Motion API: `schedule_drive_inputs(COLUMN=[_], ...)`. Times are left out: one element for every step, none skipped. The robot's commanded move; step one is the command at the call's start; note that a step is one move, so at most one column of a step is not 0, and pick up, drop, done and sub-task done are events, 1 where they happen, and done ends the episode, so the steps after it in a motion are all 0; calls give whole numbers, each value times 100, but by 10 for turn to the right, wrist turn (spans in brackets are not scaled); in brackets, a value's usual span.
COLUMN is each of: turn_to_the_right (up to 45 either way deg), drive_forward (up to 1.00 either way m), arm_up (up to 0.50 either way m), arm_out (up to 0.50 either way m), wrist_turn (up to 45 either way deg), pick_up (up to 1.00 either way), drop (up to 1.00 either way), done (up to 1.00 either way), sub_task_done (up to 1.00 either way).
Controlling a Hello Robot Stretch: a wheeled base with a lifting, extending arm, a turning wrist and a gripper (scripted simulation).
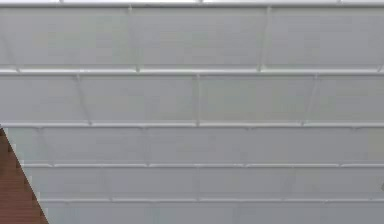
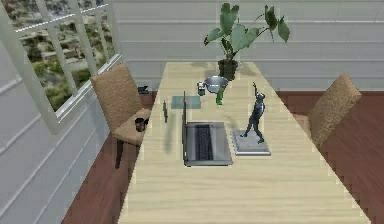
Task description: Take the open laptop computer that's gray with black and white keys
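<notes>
Faces wall close ahead, prob. parked side-on for a sideways reach over table; finds gray laptop open mid-table, statue just beside, plant at far end; can't tell pincer state; prob. needs lining up w/ laptop first.

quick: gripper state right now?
gripper: cannot be told.
The laptop sits open on the table.
</notes>
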Motion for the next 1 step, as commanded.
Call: schedule_drive_inputs(turn_to_the_right=[0], drive_forward=[0], arm_up=[50], arm_out=[0], wrist_turn=[0], pick_up=[0], drop=[0], done=[0], sub_task_done=[0])
